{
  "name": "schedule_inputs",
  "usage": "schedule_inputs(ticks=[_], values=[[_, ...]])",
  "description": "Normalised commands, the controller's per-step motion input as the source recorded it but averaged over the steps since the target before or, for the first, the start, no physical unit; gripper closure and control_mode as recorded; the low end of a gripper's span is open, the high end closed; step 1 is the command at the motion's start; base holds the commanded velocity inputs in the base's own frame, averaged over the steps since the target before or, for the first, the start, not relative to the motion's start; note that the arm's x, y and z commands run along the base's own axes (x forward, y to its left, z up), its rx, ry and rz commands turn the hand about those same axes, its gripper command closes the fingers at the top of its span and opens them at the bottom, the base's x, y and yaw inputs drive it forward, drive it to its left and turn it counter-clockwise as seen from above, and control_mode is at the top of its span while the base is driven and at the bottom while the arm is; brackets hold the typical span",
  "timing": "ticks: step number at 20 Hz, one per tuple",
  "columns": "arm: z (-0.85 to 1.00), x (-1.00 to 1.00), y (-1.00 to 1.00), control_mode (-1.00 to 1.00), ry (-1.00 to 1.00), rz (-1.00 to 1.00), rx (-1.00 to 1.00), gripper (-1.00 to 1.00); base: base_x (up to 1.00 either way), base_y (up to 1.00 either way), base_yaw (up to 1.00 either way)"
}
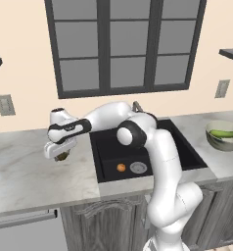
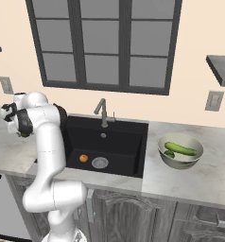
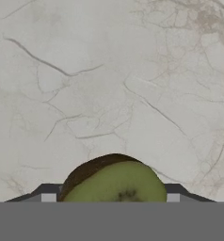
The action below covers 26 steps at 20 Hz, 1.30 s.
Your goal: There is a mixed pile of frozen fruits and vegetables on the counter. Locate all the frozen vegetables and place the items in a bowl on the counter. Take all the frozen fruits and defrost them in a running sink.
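Observation:
My gripper (image 1: 60, 153) (image 3: 110, 197) hangs just over the counter (image 1: 20, 171) left of the sink (image 1: 108, 147). Its two finger tips press against the sides of the dull olive-brown fruit (image 3: 115, 181) (image 1: 63, 157), whose cut green face shows in the hand view. The orange fruit (image 1: 121, 167) (image 2: 83, 158) lies on the sink floor beside the drain (image 2: 99, 162). Right of the sink stands the bowl (image 2: 162, 142) (image 1: 209, 130), holding the long green cucumber (image 2: 180, 148) (image 1: 223, 133) and the small shiny dark green piece (image 2: 169, 154).
The gooseneck faucet (image 2: 102, 112) rises behind the sink; I cannot tell whether water runs. A window fills the wall above. Wall outlets (image 1: 5, 104) (image 2: 213, 100) sit at both ends, and a dark shelf (image 2: 220, 68) juts out at the upper right.

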Motion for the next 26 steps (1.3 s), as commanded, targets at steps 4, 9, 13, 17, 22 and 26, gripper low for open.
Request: schedule_inputs(ticks=[4,9,13,17,22,26], values=[[0.18,-0.05,-0.21,-1.0,0.01,-0.02,-0.05,1.0,0.0,0.0,0.0],[0.23,-0.14,-0.3,-1.0,0.02,-0.03,-0.05,1.0,0.0,0.0,0.0],[0.21,-0.17,-0.3,-1.0,-0.06,-0.06,0.01,1.0,0.0,0.0,0.0],[0.08,-0.16,-0.39,-1.0,-0.08,-0.02,0.06,1.0,0.0,0.0,0.0],[0.03,-0.08,-0.43,-1.0,-0.06,-0.03,0.06,1.0,0.0,0.0,0.0],[0.05,-0.08,-0.34,-1.0,-0.05,-0.01,0.07,1.0,0.0,0.0,0.0]])
